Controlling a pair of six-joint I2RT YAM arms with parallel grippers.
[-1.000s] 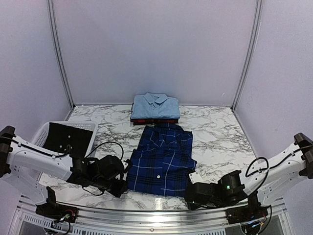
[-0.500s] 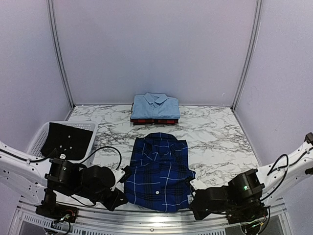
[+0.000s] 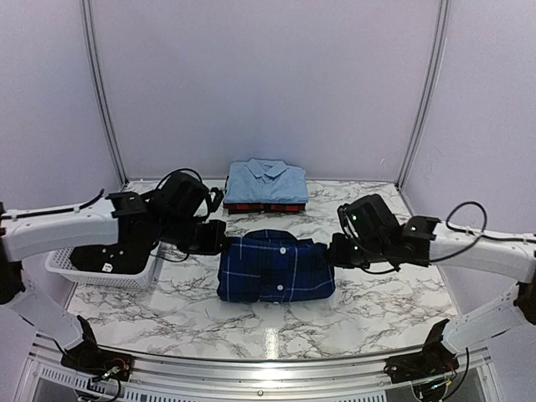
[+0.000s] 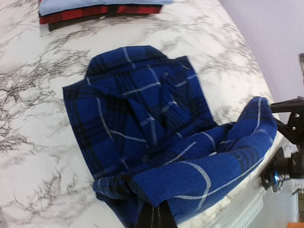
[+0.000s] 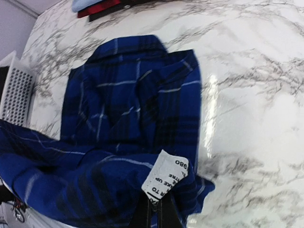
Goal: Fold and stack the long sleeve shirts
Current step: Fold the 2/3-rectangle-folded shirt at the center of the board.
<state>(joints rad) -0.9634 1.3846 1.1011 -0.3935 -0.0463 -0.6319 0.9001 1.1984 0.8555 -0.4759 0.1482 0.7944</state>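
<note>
The navy plaid shirt lies mid-table with its lower half lifted and folded back over the upper half. My left gripper is shut on the hem's left corner, seen up close in the left wrist view as bunched navy plaid shirt above the left gripper. My right gripper is shut on the right corner; in the right wrist view a white care label sits just above the right gripper. The light blue shirt lies folded on the red-and-black plaid shirt at the back.
A white slotted basket holding a black item stands at the left, partly under my left arm; its side also shows as the basket. Marble table top spreads to the right, with booth walls behind.
Both arms swung from the near edge toward the back, carrying the navy shirt's lower hem up and over toward its collar. The shirt now looks half as long.
</note>
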